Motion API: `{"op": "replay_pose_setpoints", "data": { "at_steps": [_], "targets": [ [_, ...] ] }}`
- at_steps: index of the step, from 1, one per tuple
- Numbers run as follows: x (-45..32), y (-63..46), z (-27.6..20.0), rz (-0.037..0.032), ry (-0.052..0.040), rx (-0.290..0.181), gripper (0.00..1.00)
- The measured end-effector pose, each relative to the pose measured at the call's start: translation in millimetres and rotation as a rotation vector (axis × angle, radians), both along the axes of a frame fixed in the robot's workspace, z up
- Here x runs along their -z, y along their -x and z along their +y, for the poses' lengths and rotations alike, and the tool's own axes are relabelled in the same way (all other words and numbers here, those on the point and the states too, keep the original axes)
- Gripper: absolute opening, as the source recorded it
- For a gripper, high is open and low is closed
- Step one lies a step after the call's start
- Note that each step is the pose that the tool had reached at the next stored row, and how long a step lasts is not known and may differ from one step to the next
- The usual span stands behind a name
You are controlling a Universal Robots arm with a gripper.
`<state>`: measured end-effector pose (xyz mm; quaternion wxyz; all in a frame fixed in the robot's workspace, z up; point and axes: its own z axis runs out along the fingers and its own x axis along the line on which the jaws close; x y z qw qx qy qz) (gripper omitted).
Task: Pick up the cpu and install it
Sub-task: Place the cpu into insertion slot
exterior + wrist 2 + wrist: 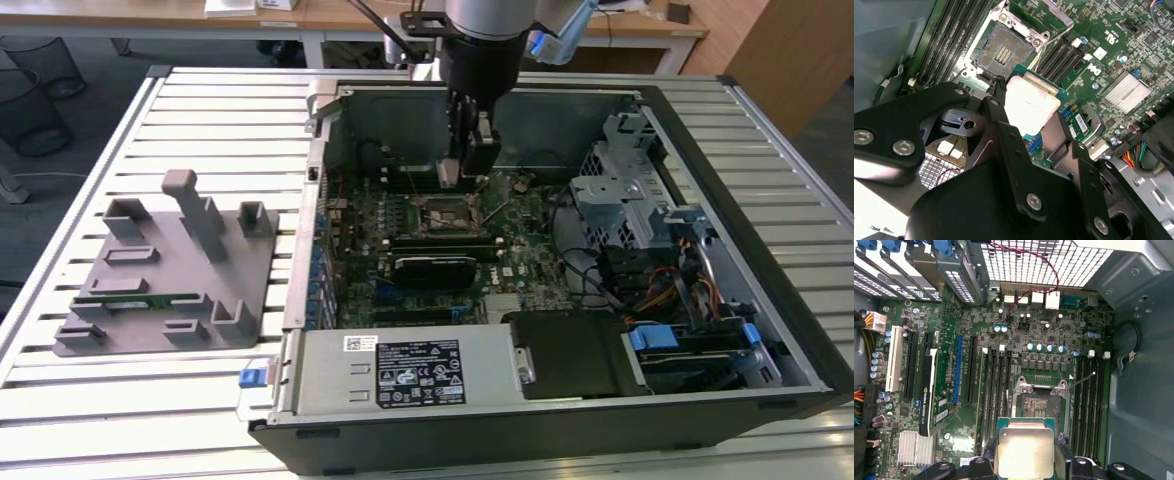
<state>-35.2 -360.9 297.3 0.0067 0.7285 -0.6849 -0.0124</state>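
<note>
The small, flat, square cpu [1025,449], silver-topped with a thin green rim, looks light, stiff and fragile, so it is best pinched by its edges. The black gripper [461,168] clamps it so, upper middle of the exterior view, hovering near the open silver-framed socket [1040,404], not yet seated.

Nothing stands between the open socket [447,212] and the gripper [461,176] clamping the cpu [1025,452]. Case wall [561,125] shuts the far side, drive cage [627,195] crowds the exterior view's right, graphics card [430,266] on the near side.
</note>
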Motion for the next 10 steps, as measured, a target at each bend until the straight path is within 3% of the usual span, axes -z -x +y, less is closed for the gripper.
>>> {"op": "replay_pose_setpoints", "data": {
  "at_steps": [10],
  "targets": [
    [4.9, 0.0, 0.0, 0.0000, 0.0000, 0.000, 0.53]
  ]
}}
